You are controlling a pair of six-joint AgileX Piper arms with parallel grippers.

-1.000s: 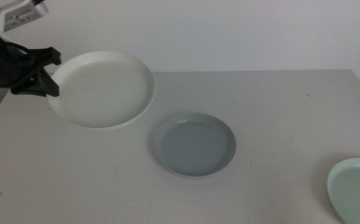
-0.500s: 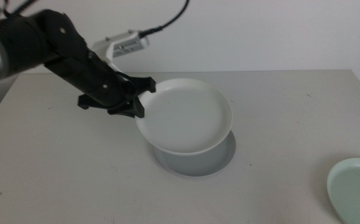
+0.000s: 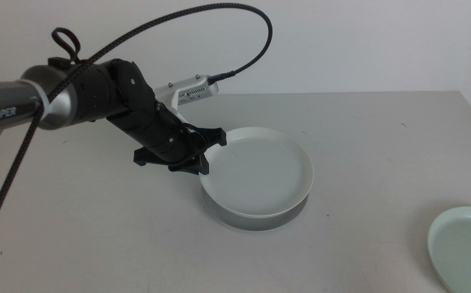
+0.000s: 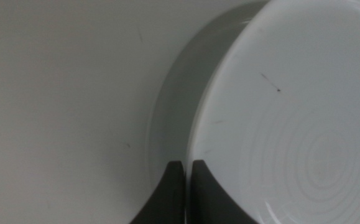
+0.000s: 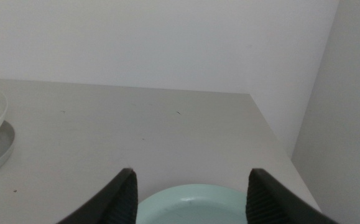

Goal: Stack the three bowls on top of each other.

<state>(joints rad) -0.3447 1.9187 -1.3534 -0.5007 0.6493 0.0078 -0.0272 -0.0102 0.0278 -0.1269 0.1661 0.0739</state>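
Observation:
My left gripper (image 3: 205, 160) is shut on the left rim of the white bowl (image 3: 259, 171) and holds it on or just above the grey-blue bowl (image 3: 251, 220), of which only the front rim shows. In the left wrist view the jaws pinch the white bowl's (image 4: 291, 118) rim, with the grey-blue bowl (image 4: 173, 112) under it. The pale mint green bowl (image 3: 465, 248) sits at the table's front right corner. My right gripper (image 5: 189, 186) is open and held well above the table, pointing nearly level; it is outside the middle view.
The grey table (image 3: 365, 146) ends at a white wall behind and has its right edge close to the green bowl. A black cable (image 3: 243, 57) loops above the left arm (image 3: 97, 94).
My left gripper has carried the white bowl from the far left to the right and down, over the grey-blue bowl, and lowered it onto or close to it. The green bowl has not moved.

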